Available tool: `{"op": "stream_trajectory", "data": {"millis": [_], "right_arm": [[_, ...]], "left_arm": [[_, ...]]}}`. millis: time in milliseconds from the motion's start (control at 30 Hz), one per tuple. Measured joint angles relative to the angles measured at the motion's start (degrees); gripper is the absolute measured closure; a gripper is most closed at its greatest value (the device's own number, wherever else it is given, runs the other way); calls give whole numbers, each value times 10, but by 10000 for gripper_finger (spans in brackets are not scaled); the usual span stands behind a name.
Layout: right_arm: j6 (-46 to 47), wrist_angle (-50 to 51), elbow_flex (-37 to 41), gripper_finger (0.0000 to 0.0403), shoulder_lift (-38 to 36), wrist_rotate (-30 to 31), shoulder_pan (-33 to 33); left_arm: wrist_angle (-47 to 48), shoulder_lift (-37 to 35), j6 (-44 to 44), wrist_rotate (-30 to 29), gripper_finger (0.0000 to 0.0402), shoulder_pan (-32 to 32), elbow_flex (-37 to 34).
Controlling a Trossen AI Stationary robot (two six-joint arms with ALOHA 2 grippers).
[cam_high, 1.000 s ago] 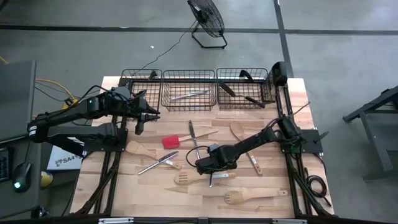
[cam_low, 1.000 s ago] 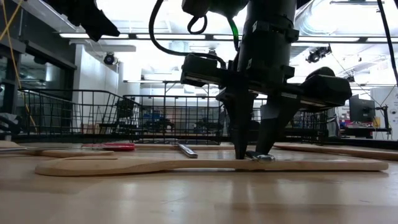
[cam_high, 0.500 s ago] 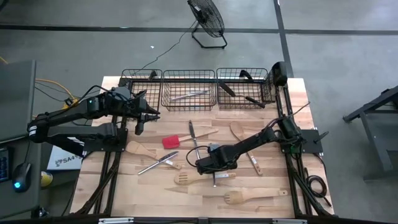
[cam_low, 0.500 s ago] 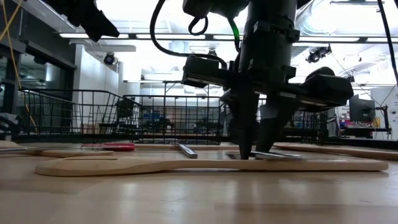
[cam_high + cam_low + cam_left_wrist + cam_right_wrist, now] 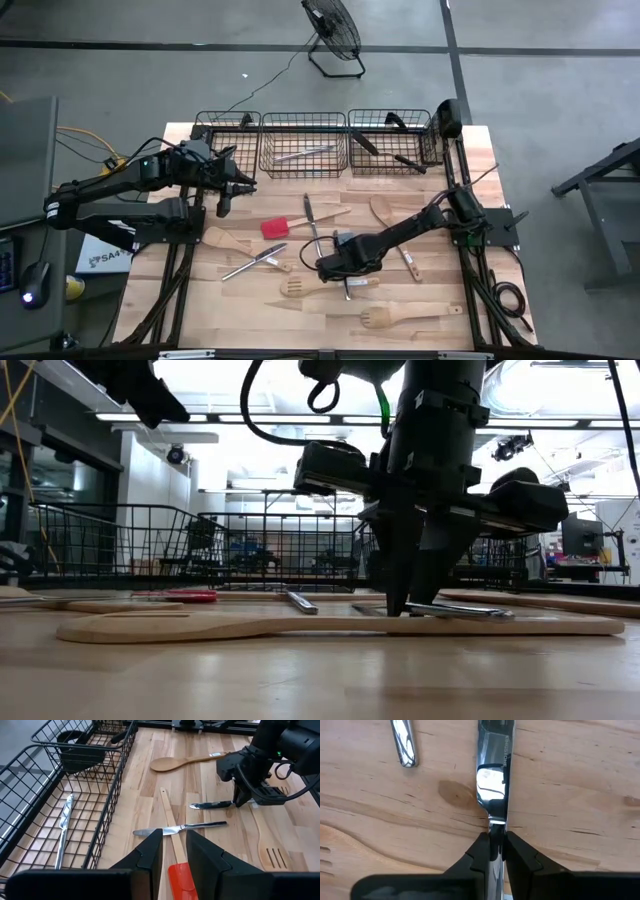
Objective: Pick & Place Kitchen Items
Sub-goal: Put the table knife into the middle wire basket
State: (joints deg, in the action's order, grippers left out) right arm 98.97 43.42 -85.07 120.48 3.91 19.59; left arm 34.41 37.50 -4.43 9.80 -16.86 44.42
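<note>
Wooden spoons, slotted spatulas and silver cutlery lie flat on the wooden table (image 5: 440, 290). My right gripper (image 5: 345, 270) points down at the table's middle, shut on a silver knife (image 5: 460, 609) that lies beside a pale slotted spatula (image 5: 300, 625). The same knife (image 5: 210, 805) shows in the left wrist view. My left gripper (image 5: 228, 190) hangs high over the table's left side near the baskets, its fingers (image 5: 150, 852) apart with nothing between them. Below it lie a red-headed spatula (image 5: 181, 880) and another silver knife (image 5: 180, 827). My right gripper pinches the knife at its narrow neck (image 5: 493, 826), where blade and handle meet, between its two fingers. The fingers come from above, pointing down, and lie across the knife. The knife sits almost level, low over the table; whether an end rests on the wood I cannot tell.
Three black wire baskets (image 5: 303, 145) stand along the far edge, with cutlery in the middle one and dark tools in the right one. A wooden spoon (image 5: 385, 212), a fork-like wooden tool (image 5: 400, 317) and more cutlery (image 5: 255, 262) lie around the right gripper.
My right gripper's fingers have closed together onto the silver knife. The knife has swung about in the low view, now showing its length toward the right, and sits slightly higher than before.
</note>
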Motion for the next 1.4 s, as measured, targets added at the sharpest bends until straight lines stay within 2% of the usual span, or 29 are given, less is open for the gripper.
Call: {"op": "stream_trajectory", "data": {"millis": [433,900,1400], "right_arm": [[-45,14,-1,371,-34,45,0],[-73,80,-2,372,-82,90,-7],[-153,104,-2,372,-169,251,-27]], "left_arm": [[-4,0,0,1,316,0,0],[-4,1,2,1,316,0,0],[-6,1,2,1,316,0,0]]}}
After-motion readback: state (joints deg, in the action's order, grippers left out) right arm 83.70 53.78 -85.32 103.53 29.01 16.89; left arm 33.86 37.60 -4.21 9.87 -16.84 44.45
